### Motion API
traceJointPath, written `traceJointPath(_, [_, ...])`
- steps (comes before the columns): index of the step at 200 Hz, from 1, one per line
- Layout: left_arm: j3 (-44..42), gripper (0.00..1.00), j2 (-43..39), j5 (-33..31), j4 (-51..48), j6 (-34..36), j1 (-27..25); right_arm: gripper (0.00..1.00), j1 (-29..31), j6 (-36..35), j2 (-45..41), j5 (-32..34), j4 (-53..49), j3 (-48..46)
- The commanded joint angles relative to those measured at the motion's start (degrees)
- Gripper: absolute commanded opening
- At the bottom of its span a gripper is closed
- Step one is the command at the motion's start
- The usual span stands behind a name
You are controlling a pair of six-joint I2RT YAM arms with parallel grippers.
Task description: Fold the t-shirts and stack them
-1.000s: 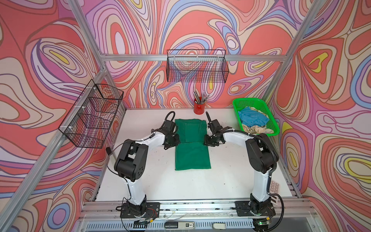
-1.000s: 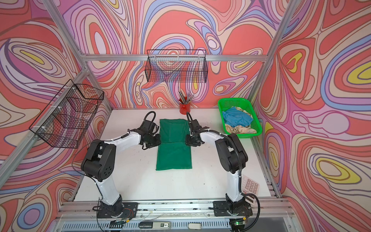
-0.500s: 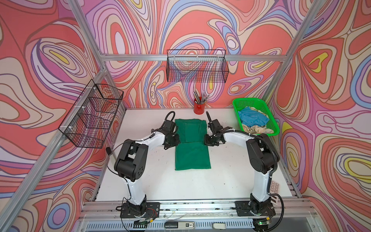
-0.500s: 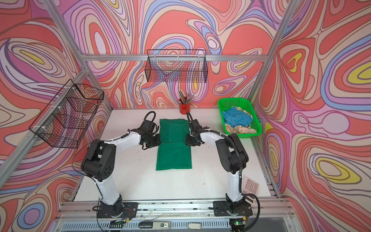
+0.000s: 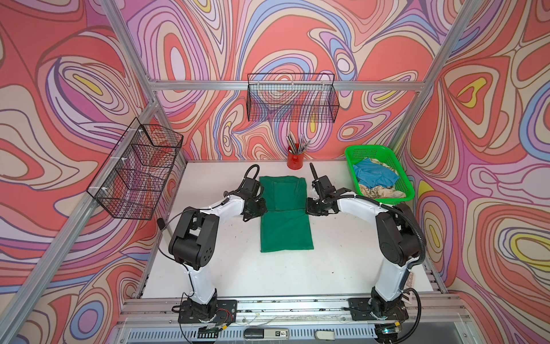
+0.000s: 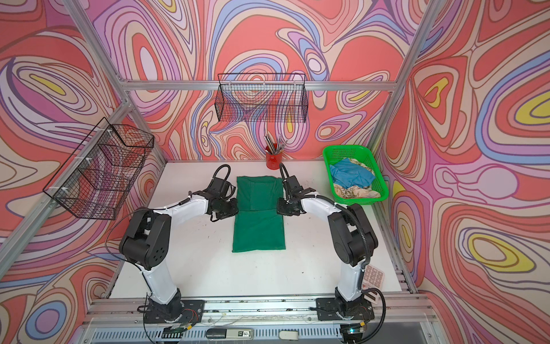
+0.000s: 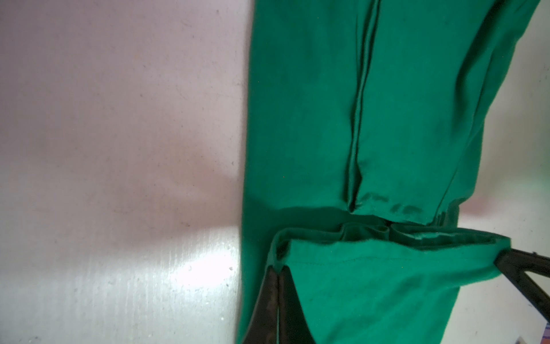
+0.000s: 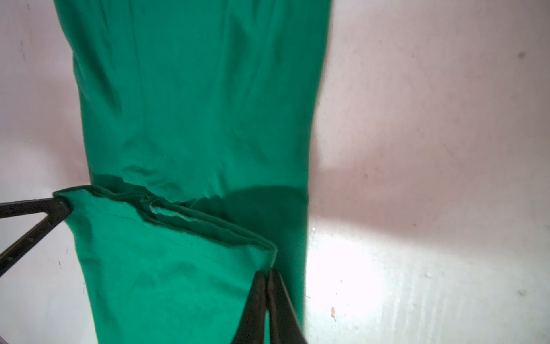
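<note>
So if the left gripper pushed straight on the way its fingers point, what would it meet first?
Beyond the fold it pinches, the left gripper would likely meet the flat lower layer of the same dark green tee, with the table just beneath; depth is unclear.

The left arm (image 5: 221, 205) and right arm (image 5: 357, 205) are bending inward, wrists low. The left gripper (image 7: 278, 271) and right gripper (image 8: 268, 274) are each clamping the green t-shirt (image 5: 285, 229) at its edge, jaws pressed together.

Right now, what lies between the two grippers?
The dark green t-shirt, as both top views show; the left gripper and right gripper pinch it at either side.
</note>
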Motion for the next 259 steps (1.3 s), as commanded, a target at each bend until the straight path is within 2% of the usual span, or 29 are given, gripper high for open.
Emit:
traceJointPath(1, [1.4,0.00,-0.4,-1.2,-1.3,0.2,0.3,0.00,-0.5,-0.1,0.0,2.0,0.3,-0.6])
traceJointPath(46, [0.8,0.00,-0.1,-2.8,-1.1,0.6,0.3,0.00,-0.5,-0.3,0.5,2.9,1.7,-1.0])
traceJointPath(119, [1.7,0.00,1.9,-3.6,-1.2,1.1,0.2,0.00,-0.5,-0.8,6.3,3.5,2.6,3.1])
traceJointPath(123, [1.8,0.05,1.9,-3.7,-1.3,1.1,0.3,0.00,-0.5,-0.8,6.3,3.7,2.6,3.2])
traceJointPath(144, [1.7,0.37,0.7,-4.3,-1.8,1.1,0.3,0.20,-0.5,-0.9,4.8,4.5,1.8,3.5])
traceJointPath(164, [1.0,0.51,-2.5,-6.1,-3.1,1.2,0.3,0.31,-0.5,-1.1,2.1,5.5,-0.1,3.4])
traceJointPath(187, [-0.1,0.55,-7.4,-7.5,-5.3,0.5,0.1,0.34,-0.4,0.8,-2.8,3.5,-0.1,0.1])
traceJointPath(232, [-4.8,0.54,-12.1,-1.9,-7.1,-4.0,-4.1,0.33,1.8,4.9,-8.8,-2.0,2.4,-8.6])
traceJointPath(259, [-9.7,0.54,-13.7,-0.9,-6.7,-4.8,-5.1,0.32,2.3,5.2,-10.6,-2.1,2.9,-13.2])
